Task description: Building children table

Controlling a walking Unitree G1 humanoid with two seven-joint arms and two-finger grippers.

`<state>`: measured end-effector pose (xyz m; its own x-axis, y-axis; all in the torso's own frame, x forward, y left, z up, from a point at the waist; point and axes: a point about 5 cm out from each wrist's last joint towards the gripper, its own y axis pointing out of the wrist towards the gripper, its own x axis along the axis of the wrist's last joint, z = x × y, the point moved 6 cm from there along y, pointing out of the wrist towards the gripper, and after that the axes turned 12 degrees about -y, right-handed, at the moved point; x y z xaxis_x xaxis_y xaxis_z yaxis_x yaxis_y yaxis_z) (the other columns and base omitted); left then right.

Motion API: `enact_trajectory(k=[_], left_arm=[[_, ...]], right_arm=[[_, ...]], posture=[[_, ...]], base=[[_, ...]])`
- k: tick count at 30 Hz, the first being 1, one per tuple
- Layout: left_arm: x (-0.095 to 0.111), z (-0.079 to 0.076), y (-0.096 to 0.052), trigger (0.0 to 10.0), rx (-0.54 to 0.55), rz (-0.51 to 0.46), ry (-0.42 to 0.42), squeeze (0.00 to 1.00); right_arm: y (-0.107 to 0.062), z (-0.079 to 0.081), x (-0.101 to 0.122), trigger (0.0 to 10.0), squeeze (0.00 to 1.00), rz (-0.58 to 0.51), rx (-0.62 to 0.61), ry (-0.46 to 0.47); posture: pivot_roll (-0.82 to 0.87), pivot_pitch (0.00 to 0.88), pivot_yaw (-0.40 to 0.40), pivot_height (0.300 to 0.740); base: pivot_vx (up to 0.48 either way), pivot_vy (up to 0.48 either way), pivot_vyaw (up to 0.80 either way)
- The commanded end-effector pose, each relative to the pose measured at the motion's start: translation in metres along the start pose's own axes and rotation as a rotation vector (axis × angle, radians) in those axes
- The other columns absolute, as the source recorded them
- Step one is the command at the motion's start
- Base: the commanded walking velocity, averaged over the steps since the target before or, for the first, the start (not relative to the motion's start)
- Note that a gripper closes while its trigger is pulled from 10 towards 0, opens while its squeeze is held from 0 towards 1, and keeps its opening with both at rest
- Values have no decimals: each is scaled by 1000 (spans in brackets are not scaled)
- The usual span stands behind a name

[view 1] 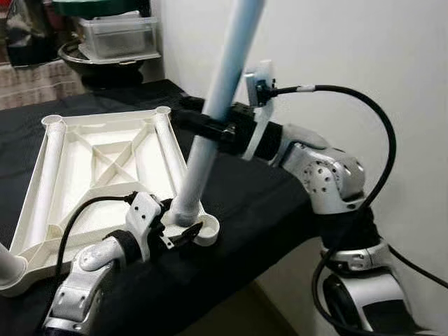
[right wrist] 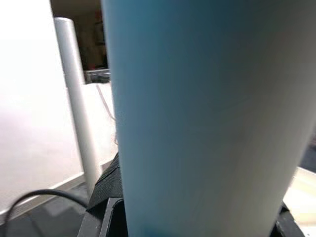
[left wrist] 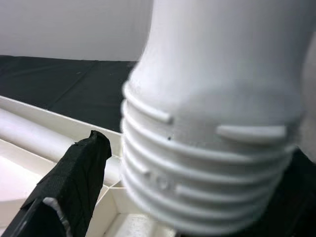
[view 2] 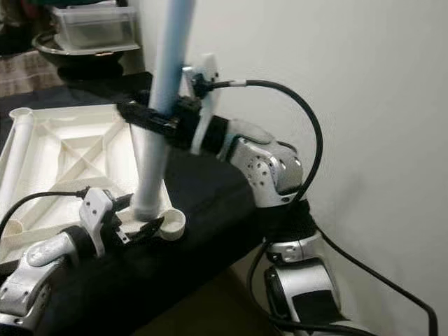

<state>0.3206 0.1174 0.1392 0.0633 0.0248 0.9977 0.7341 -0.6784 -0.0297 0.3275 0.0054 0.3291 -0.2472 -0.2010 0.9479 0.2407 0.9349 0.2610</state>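
A white children's table top (view 1: 105, 157) lies upside down on a black cloth. My right gripper (view 1: 210, 129) is shut on a pale blue table leg (view 1: 231, 63) about halfway up, holding it tilted. The leg's threaded end (left wrist: 207, 163) sits at the front right corner socket (view 1: 208, 227). My left gripper (view 1: 180, 234) is low beside that corner, open, and one of its fingers (left wrist: 74, 182) stands just clear of the thread. A second white leg (right wrist: 74, 98) stands upright at the front left corner (view 1: 7, 269).
A clear plastic box (view 1: 115, 35) and a dark bowl (view 1: 98, 66) stand at the back of the table. A white wall (view 1: 364, 49) rises close on the right. The cloth-covered table's edge (view 1: 280, 245) drops off just right of the socket corner.
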Motion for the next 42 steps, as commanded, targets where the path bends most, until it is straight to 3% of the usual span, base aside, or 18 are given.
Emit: enact_trajectory(k=[1,9,14,15,16,27,28,29,31,32,36,39,41,42], left_arm=[[-1,0,2,10000,-14,12,14,0],[7,-12,15,10000,-83,-15,13,0],[10,-17,17,10000,-107,-32,8,0],[10,-17,17,4275,-108,-39,6,0],[10,-20,15,0,-121,-44,0,0],[0,-28,10,0,-164,-15,-15,0],[-2,-25,12,9176,-148,2,-4,0],[-2,-23,13,10000,-137,7,5,0],[-2,-22,13,10000,-131,9,11,0],[-2,-22,13,10000,-131,11,12,0],[0,-22,11,10000,-143,12,18,0],[3,-30,7,10000,-195,22,36,0],[3,-30,7,10000,-195,22,36,0],[4,-34,6,10000,-216,27,39,0]], right_arm=[[2,8,3,10000,0,-13,23,10],[10,26,-2,10000,0,-16,75,55],[10,28,-7,10000,0,-3,74,68],[10,29,-7,10000,0,-3,72,72],[11,29,-7,10000,0,-4,68,76],[12,17,-2,10000,0,-17,-6,84],[12,17,1,10000,0,-40,-6,104],[11,16,2,10000,286,-55,-11,120],[10,15,3,10000,286,-65,-15,132],[10,15,4,10000,1000,-72,-6,144],[6,18,3,10000,1000,-63,21,133],[-10,29,6,10000,1000,-109,154,199],[-10,29,6,10000,1000,-109,154,199],[-16,34,9,10000,0,-134,204,221]], posture=[[-36,0,-90,740],[-40,0,-92,740],[-37,0,-95,740],[-36,0,-96,740],[-36,0,-96,740],[-33,0,-96,740],[-31,0,-97,740],[-30,0,-96,740],[-30,0,-96,740],[-28,0,-96,740],[-25,0,-95,740],[-19,0,-98,740],[-19,0,-98,740],[-15,0,-100,740]], base=[[0,0,0],[0,0,0],[0,0,0],[0,0,0],[0,0,0],[0,0,0],[0,0,0],[0,0,0],[0,0,0],[0,0,0],[0,0,0],[0,0,0],[0,0,0],[0,0,0]])
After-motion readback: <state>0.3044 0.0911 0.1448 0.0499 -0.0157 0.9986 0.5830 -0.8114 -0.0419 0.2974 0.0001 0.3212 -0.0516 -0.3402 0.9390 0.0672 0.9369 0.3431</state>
